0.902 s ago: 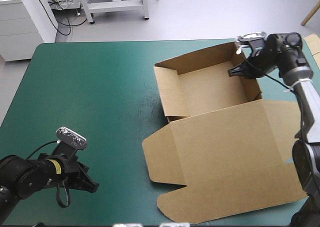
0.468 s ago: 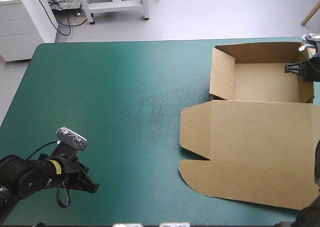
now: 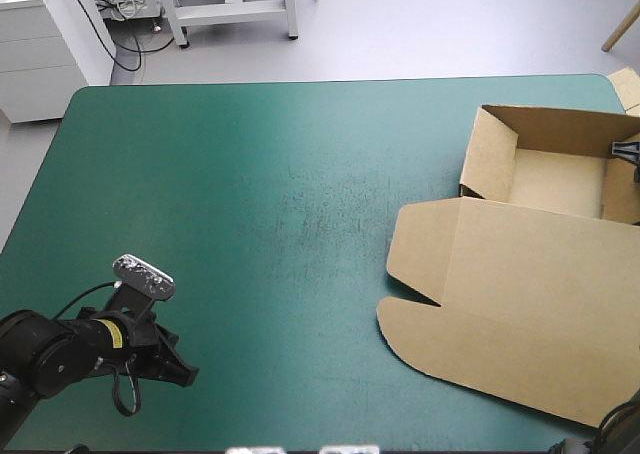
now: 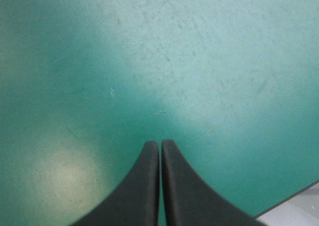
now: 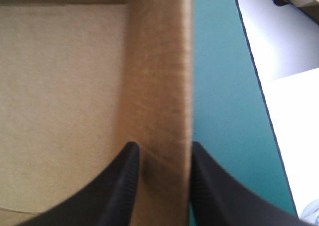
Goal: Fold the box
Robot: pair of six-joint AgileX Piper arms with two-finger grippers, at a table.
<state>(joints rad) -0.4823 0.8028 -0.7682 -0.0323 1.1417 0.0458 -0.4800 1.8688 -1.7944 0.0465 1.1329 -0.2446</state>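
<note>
The brown box (image 3: 555,179) stands as an open tray at the table's right side, with its lid (image 3: 520,304) lying flat toward the front edge. My right gripper (image 3: 628,150) is at the tray's right wall, mostly out of the high view. In the right wrist view the right gripper (image 5: 162,149) is partly open and opening, with that upright wall (image 5: 159,81) between its fingers. My left gripper (image 3: 183,373) rests low over the teal-green cover near the front left corner. The left gripper (image 4: 160,144) is shut on nothing, far from the box.
The teal-green cover (image 3: 250,194) lies bare across the left and middle. The table's right edge (image 5: 251,76) runs close beside the tray's right wall. A piece of more brown board (image 3: 627,86) shows past the far right corner. The table's front edge (image 4: 289,206) is close to my left gripper.
The box has slid to the right across the table and turned, moved by my right gripper, which is now nearly out of the high view. The left arm has not moved.
</note>
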